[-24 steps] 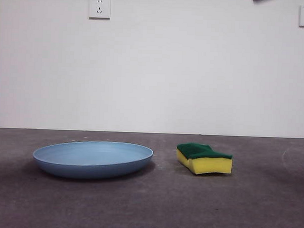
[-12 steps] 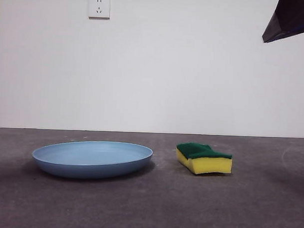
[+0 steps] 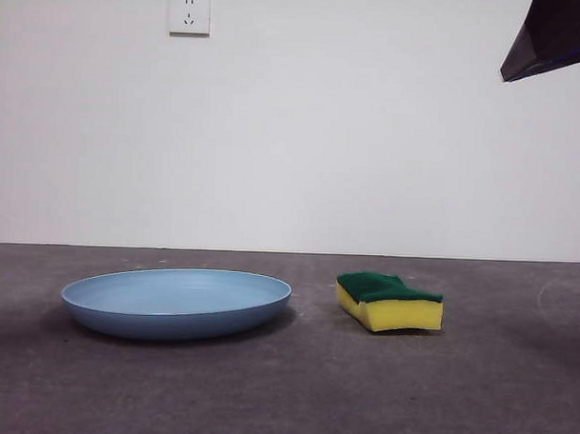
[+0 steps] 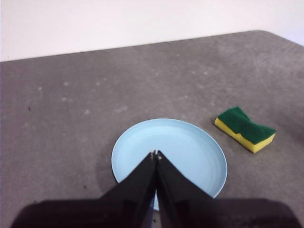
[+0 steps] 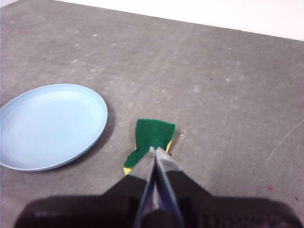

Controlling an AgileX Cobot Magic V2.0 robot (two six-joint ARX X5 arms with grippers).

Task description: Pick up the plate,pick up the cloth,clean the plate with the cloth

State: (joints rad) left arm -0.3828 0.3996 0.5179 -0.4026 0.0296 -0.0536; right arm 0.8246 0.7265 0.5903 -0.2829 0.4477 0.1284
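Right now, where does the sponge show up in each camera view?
Front view: sponge right of centre, on the table.
Left wrist view: sponge at the right side.
Right wrist view: sponge at centre, past the shut right claw.
Shared landmark: the blue plate beside it.

There is one light-blue plate (image 3: pixel 176 303) on the grey table (image 3: pixel 284 398), and one cloth (image 3: pixel 390 300), which is a yellow sponge with a green layer, at 3 o'clock from it. On the wall there is one white socket (image 3: pixel 189 13). Two claws are counted, left claw (image 4: pixel 156 155) and right claw (image 5: pixel 156 151).
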